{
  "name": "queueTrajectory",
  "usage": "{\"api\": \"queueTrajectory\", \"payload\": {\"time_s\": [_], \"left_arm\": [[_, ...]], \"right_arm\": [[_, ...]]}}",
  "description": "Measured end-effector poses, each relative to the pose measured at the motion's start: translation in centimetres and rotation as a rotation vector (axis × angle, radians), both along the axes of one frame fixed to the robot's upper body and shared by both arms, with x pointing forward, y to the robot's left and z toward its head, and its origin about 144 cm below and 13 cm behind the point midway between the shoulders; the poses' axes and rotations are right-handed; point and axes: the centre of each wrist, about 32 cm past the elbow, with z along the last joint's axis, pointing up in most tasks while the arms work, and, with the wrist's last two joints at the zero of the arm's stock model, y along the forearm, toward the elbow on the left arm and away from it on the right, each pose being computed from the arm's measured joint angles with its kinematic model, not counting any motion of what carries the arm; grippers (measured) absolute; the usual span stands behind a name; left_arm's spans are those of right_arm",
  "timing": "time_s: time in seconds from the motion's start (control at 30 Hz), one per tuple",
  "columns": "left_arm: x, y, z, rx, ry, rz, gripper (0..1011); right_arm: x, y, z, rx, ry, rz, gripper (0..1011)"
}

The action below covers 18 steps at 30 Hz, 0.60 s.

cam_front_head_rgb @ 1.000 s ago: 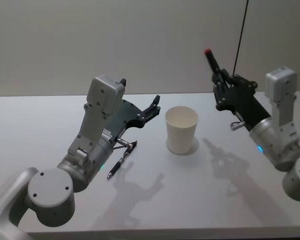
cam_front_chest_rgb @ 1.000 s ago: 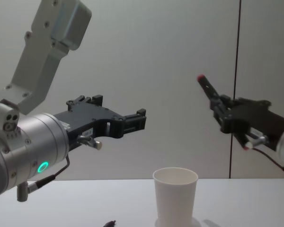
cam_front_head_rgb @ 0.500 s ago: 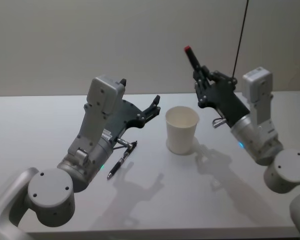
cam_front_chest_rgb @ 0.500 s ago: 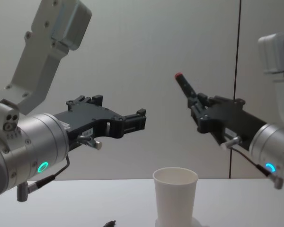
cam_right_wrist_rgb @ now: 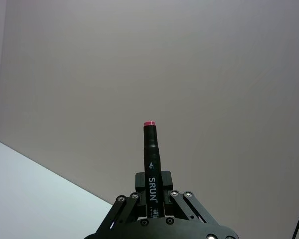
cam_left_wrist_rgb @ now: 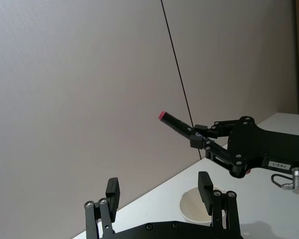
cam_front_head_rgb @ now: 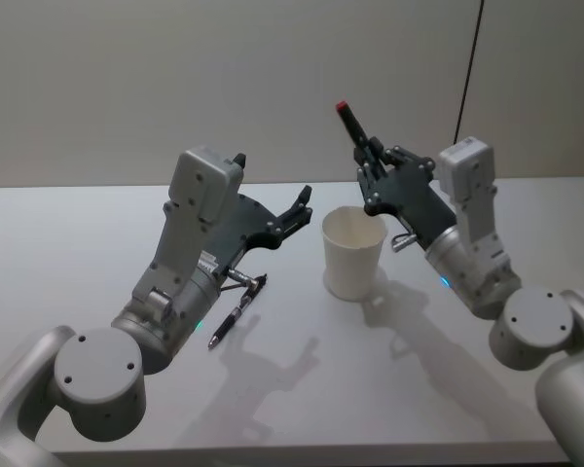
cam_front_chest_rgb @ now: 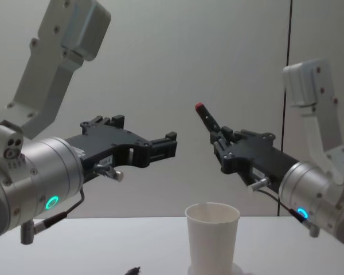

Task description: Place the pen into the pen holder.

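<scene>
The pen (cam_front_head_rgb: 354, 129) is a black marker with a red end, and my right gripper (cam_front_head_rgb: 371, 163) is shut on its lower part. It tilts up and away in the air, well above the pen holder (cam_front_head_rgb: 352, 251), a white paper cup standing on the table. In the chest view the pen (cam_front_chest_rgb: 207, 120) and right gripper (cam_front_chest_rgb: 221, 144) hang above the cup (cam_front_chest_rgb: 212, 238). The right wrist view shows the pen (cam_right_wrist_rgb: 151, 149) clamped between the jaws. My left gripper (cam_front_head_rgb: 300, 208) hovers open and holding nothing, to the left of the cup.
A second thin black pen (cam_front_head_rgb: 237, 309) lies on the white table (cam_front_head_rgb: 78, 233) under my left forearm, left of the cup. A plain wall stands behind the table, with a thin black cable (cam_front_head_rgb: 470, 68) hanging at the back right.
My right arm has carried the pen leftward and a little lower, from the far right to well above the cup. The left arm and the cup have not moved.
</scene>
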Motion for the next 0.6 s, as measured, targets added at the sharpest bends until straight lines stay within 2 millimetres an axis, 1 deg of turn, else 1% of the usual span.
{"api": "queueTrajectory", "payload": {"time_s": [0.6], "left_arm": [[0.0,0.0,0.0,0.000,0.000,0.000,1004]], "right_arm": [[1.7,1.2,-1.5,0.009,0.029,0.036,176]]}}
